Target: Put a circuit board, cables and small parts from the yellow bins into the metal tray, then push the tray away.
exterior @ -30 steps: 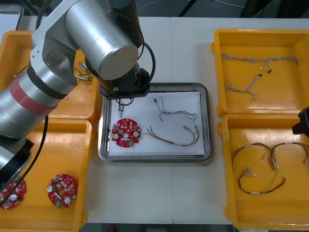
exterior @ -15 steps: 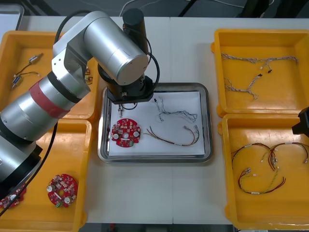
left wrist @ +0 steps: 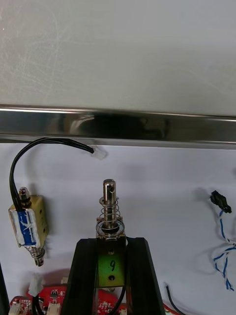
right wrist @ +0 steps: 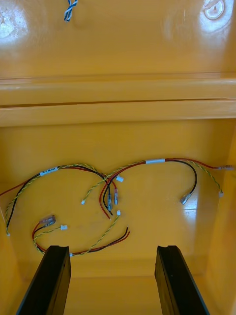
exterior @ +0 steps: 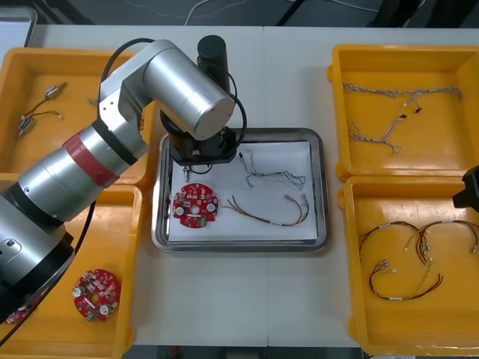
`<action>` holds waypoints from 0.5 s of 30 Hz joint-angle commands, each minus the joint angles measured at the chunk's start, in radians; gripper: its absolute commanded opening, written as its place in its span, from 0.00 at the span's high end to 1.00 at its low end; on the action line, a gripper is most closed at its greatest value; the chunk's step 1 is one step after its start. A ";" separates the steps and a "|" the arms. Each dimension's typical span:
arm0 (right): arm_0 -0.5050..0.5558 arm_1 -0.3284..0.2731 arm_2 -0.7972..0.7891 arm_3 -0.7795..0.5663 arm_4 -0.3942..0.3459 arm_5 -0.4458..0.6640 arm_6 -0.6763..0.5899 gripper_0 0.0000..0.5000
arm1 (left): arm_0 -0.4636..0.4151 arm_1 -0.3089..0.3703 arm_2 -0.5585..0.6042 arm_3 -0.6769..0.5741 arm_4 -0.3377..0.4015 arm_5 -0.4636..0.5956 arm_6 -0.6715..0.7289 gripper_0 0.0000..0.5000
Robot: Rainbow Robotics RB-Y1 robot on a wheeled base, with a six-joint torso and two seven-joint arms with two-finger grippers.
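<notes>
My left gripper [exterior: 188, 160] hangs over the far left corner of the metal tray [exterior: 322, 187]. In the left wrist view the left gripper [left wrist: 112, 243] is shut on a small metal part [left wrist: 110, 216] with a spring and a pin, just above the white liner. A second small metal part [left wrist: 28, 227] with a black lead lies beside the fingers. The tray also holds a red circuit board [exterior: 196, 205], a blue and white cable [exterior: 273, 176] and a red and yellow cable [exterior: 271, 212]. My right gripper [right wrist: 112, 251] is open above red and yellow cables [right wrist: 105, 194] in its bin.
At the left, the far yellow bin [exterior: 19, 71] holds small metal parts [exterior: 52, 92]; the near one holds a circuit board [exterior: 96, 293]. At the right, the far bin [exterior: 337, 97] has blue and white cables and the near bin [exterior: 352, 299] has red and yellow ones. The right arm [exterior: 468, 191] waits at the right edge.
The left arm's elbow has swung in towards the tray, uncovering the far left bin. Its gripper has stayed over the tray's far left corner, still holding the small metal part.
</notes>
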 commanded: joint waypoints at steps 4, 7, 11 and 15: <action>0.011 -0.041 -0.030 -0.024 -0.003 -0.007 -0.022 0.00 | -0.051 -0.028 -0.027 0.020 -0.017 -0.014 -0.090 1.00; 0.011 -0.041 -0.030 -0.024 -0.003 -0.007 -0.022 0.00 | -0.051 -0.028 -0.036 0.037 -0.020 -0.037 -0.091 1.00; 0.011 -0.041 -0.030 -0.024 -0.003 -0.007 -0.022 0.00 | -0.050 -0.028 -0.038 0.039 -0.022 -0.053 -0.091 1.00; 0.011 -0.041 -0.030 -0.024 -0.003 -0.007 -0.022 0.00 | -0.048 -0.028 -0.038 0.039 -0.022 -0.060 -0.090 0.95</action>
